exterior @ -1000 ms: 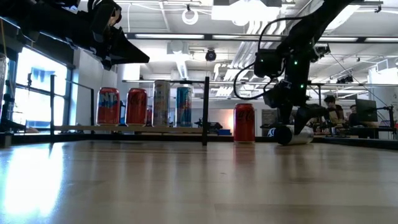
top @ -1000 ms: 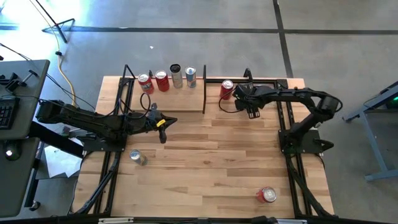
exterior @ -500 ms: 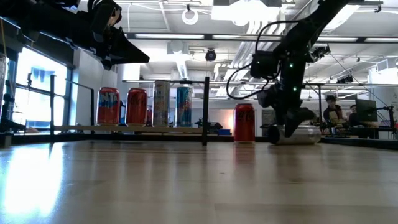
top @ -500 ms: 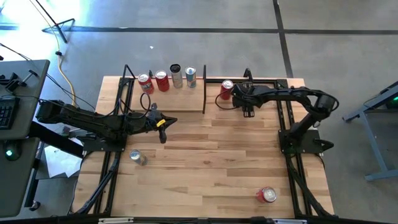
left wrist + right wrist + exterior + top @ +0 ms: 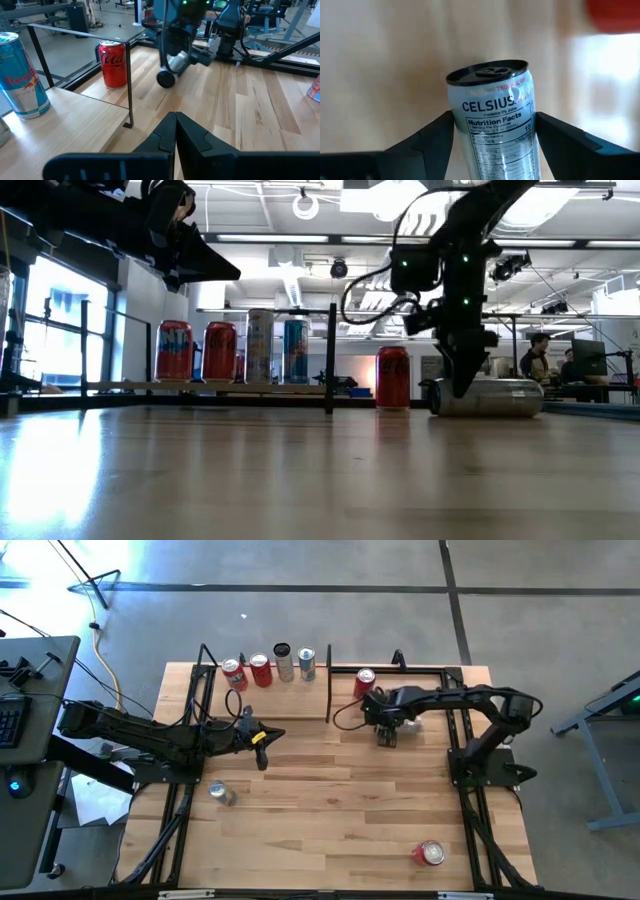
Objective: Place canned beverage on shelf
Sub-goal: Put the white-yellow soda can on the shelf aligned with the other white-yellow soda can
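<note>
A silver Celsius can [image 5: 495,125] lies on its side at table height, right of the shelf [image 5: 270,705]. My right gripper [image 5: 388,730] comes down over it and is shut on it. The low view shows the silver can [image 5: 488,397] broadside under the right gripper [image 5: 462,385]. On the pale shelf stand several cans [image 5: 270,667]. A red Coca-Cola can [image 5: 364,682] stands on the table just right of the shelf's end panel [image 5: 329,680]. My left gripper [image 5: 175,119] is shut and holds nothing, hovering near the shelf's front edge. My right gripper pinches the silver can's round side wall [image 5: 465,135] between its two fingers, one on each side. The fingers [image 5: 432,137] come from above, pointing down, and lie across the can. The can lies level at the tabletop; whether it is clear of the wood cannot be told.
Another silver can [image 5: 220,792] stands on the table's near left and a red can [image 5: 430,853] at the near right. Black frame rails [image 5: 462,730] run along both table sides. Bare planks [image 5: 330,790] lie between the arms.
My right gripper has gone toward the table's left edge and a little toward the near edge, rolling about its own axis as it went. The silver can has gone with it and turned about: the low view showed its end before and shows its long side now.
</note>
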